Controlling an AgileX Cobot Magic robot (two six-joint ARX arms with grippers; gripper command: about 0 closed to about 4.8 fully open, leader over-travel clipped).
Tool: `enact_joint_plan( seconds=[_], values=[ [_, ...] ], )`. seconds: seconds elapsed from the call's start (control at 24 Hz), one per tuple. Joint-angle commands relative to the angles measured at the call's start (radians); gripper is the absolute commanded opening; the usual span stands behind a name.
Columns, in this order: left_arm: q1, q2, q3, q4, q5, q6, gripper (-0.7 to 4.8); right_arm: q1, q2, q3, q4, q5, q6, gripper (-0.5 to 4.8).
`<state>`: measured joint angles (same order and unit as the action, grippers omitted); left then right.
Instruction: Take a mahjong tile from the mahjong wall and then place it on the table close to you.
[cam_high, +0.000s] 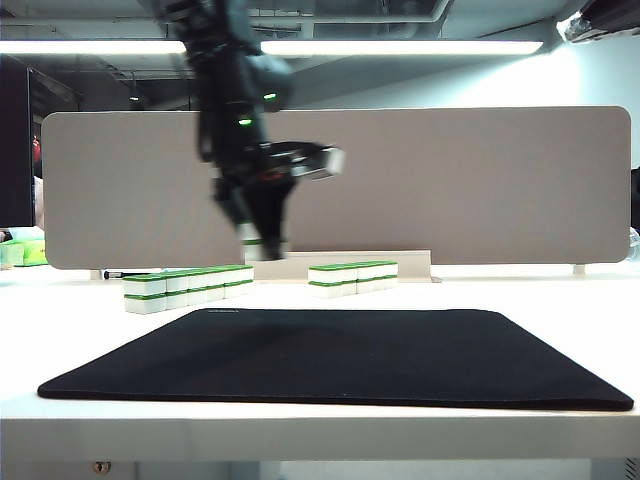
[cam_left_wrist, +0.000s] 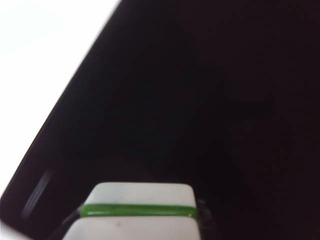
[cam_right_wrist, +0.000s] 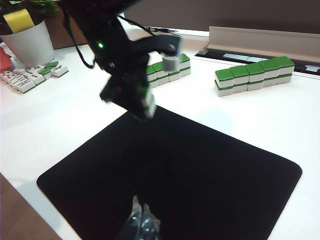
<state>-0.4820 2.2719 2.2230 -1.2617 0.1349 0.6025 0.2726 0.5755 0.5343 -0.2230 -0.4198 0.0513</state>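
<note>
The left gripper (cam_high: 262, 248), clenched on 1 mahjong tile (cam_left_wrist: 137, 212), carries it above the black mat (cam_high: 340, 355), while the right gripper (cam_right_wrist: 142, 220) waits pinched together.

- A grey divider panel (cam_high: 450, 185) with rounded corners stands upright along the far edge of the tabletop.
- A white plant pot (cam_right_wrist: 31, 42) sits near the far left corner, green leaves showing above its rim and a yellow tag (cam_right_wrist: 19, 20) stuck in it.
- A loose cluster of scattered tiles (cam_right_wrist: 27, 77), white and green, lies just beside the pot, towards the left edge.
- A long pale tray (cam_right_wrist: 265, 42) runs along the far edge, at the foot of the divider.
- A dark pen-like item (cam_right_wrist: 160, 30) lies by the far edge, near the tray's end.
- Bright strip lights (cam_high: 400, 47) cross the ceiling.
</note>
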Motion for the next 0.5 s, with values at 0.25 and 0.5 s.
enact_joint_plan(
  seconds=[0.25,0.5],
  values=[
    [-0.203,0.022,0.003,0.103,-0.003,0.081,1.82,0.0,-0.001,0.006,0.018,-0.001,-0.002,-0.01],
    [-0.298,0.084,0.003,0.096,-0.003,0.082,1.82,0.0,-0.002,0.006,0.019,-0.001,-0.003,-0.01]
  ],
)
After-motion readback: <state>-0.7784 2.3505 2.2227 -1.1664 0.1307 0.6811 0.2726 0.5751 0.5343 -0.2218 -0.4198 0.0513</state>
